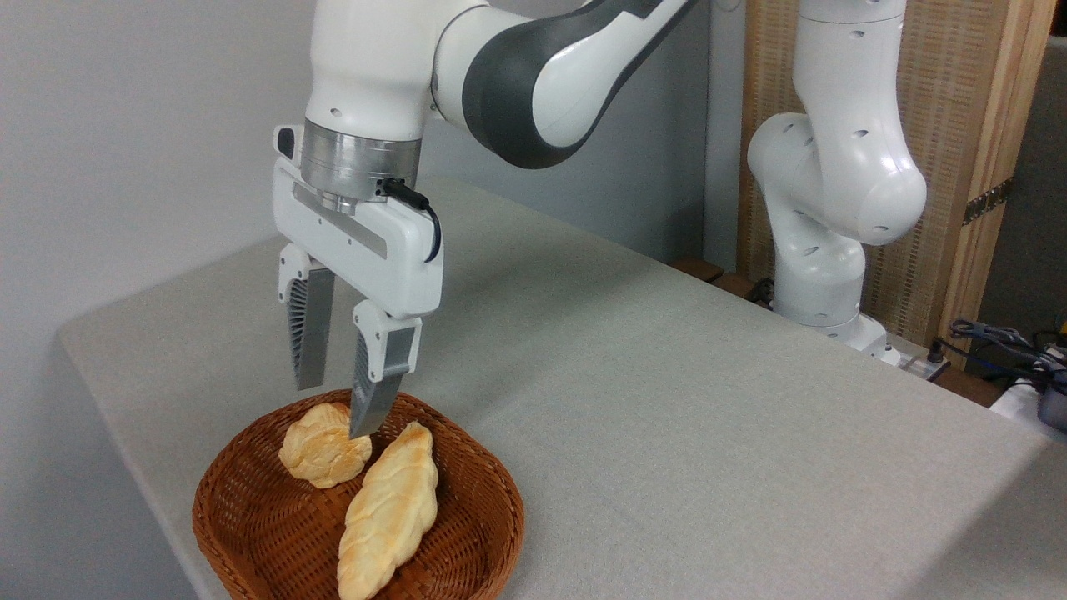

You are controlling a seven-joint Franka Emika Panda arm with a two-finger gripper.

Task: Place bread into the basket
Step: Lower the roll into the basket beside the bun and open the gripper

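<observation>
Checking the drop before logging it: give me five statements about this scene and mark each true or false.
1. The pincer is open and holds nothing. True.
2. The bread lies inside the basket. True.
3. The bread stands upright on one end. False: it lies lengthwise on the basket floor, pale underside up.
4. A round pale bun sits in the basket beside the bread. True.
5. The basket stands at the middle of the table. False: it sits near the table's front left corner.
</observation>
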